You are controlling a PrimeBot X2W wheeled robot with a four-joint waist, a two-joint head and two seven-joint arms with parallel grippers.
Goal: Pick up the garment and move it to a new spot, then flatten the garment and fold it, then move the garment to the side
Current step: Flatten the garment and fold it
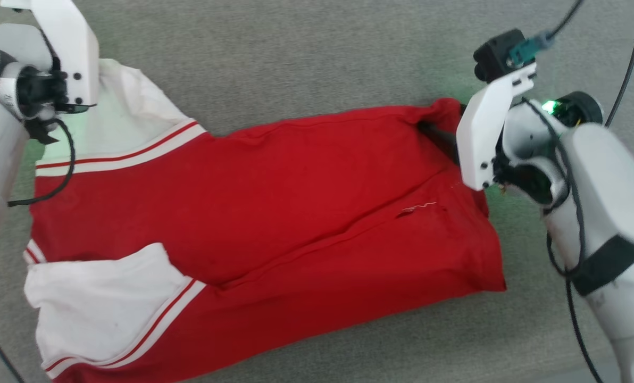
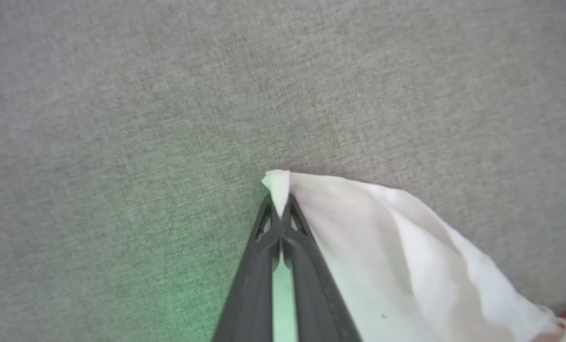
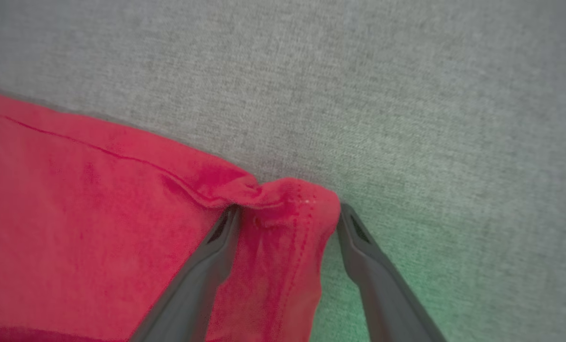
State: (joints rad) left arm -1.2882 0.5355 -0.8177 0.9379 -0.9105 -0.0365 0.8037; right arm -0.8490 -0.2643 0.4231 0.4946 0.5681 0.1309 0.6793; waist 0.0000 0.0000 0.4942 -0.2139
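While the shirt (image 1: 274, 202) lies stretched across the grey woven surface (image 1: 317, 48), folded lengthwise with plain red cloth facing up, I have one arm at each of its far corners. My left gripper (image 2: 279, 209) is clamped tight on the tip of a white sleeve (image 2: 382, 247), and a small point of cloth pokes out just past the pinched fingers. In the head view that sleeve lies at the upper left. A second white sleeve (image 1: 93, 303) with red stripe trim rests on the red body at the lower left. My right gripper (image 3: 288, 211) is spread wide at the opposite end, with a bunched red corner of the hem sitting between its fingers. One finger is against the fold and the other is just beside it. A green glow tints the surface near both grippers.
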